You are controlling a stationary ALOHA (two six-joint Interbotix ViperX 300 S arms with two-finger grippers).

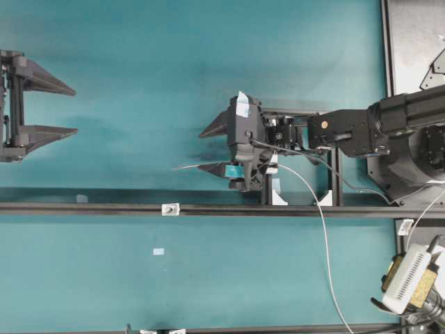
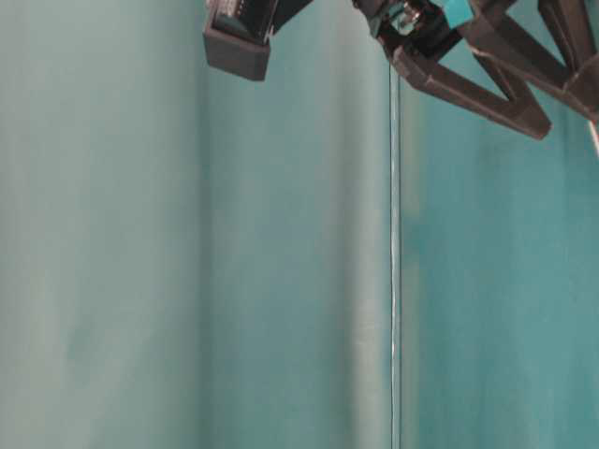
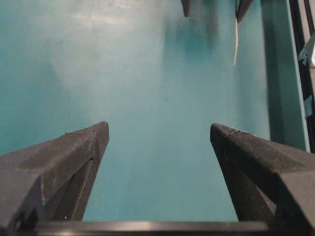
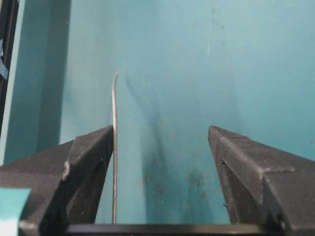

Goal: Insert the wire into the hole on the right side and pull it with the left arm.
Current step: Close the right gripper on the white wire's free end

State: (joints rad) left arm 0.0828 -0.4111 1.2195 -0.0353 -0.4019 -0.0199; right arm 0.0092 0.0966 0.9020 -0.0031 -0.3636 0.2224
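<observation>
teal covers the whole surface (image 1: 139, 83), and a long black rail (image 1: 83, 208) runs across it from the left edge to the right edge, closer to the near edge than the far one. a tiny silver-white bracket (image 1: 170, 209) sits on that rail left of the middle, with a bolt head as a dark dot at its centre.

the right pincer (image 1: 211, 149) hangs over the middle of the surface, just on the far side of the rail and to the right of the bracket. its fingers are spread wide, not clamped on anything. the wire (image 1: 321, 229) lies along the inner face of one finger (image 4: 93, 152), the one nearer the rail; its free tip pokes out a little past the fingertip and bends slightly. whether it actually touches that finger i can't tell. behind the pincer the wire curves back past the arm, crosses the rail and trails toward the near edge on the right. the tip is short of the bracket and off the rail.

the left pincer (image 1: 75, 110) waits at the left edge, released too, its two pointed fingers (image 3: 74, 152) wide apart with bare teal between them, well apart from the wire.
</observation>
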